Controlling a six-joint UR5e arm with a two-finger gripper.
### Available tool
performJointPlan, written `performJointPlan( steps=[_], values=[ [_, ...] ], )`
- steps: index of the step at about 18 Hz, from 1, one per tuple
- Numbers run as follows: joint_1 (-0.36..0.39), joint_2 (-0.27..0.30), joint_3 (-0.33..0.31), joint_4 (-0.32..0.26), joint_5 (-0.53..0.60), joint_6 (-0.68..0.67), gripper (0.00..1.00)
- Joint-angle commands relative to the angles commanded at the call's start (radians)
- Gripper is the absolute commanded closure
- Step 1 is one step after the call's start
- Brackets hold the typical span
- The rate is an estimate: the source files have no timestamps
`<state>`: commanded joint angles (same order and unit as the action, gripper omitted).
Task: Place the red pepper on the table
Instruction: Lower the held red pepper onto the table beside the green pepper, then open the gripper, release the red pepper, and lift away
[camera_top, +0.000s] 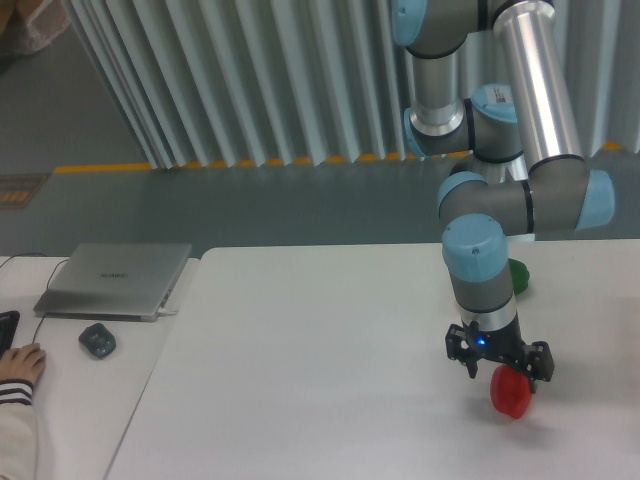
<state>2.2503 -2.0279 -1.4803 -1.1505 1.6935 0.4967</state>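
The red pepper (510, 395) is small and glossy and sits low at the right front of the white table (320, 380), touching it, with a small shadow under it. My gripper (499, 374) points straight down right over the pepper. Its fingers are open above the pepper, and the stem is hidden behind them.
A green bell pepper (518, 276) lies on the table behind my arm, partly hidden by the wrist. On the adjoining desk to the left are a grey laptop (115, 280), a mouse (97, 341) and a person's hand (18, 362).
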Motion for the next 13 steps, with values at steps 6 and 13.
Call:
performJointPlan(
  steps=[6,13],
  values=[
    [0.011,0.038,0.009,-0.012,0.017,0.296,0.0],
    [0.096,0.132,0.017,-0.234,0.028,0.741,0.0]
  ],
)
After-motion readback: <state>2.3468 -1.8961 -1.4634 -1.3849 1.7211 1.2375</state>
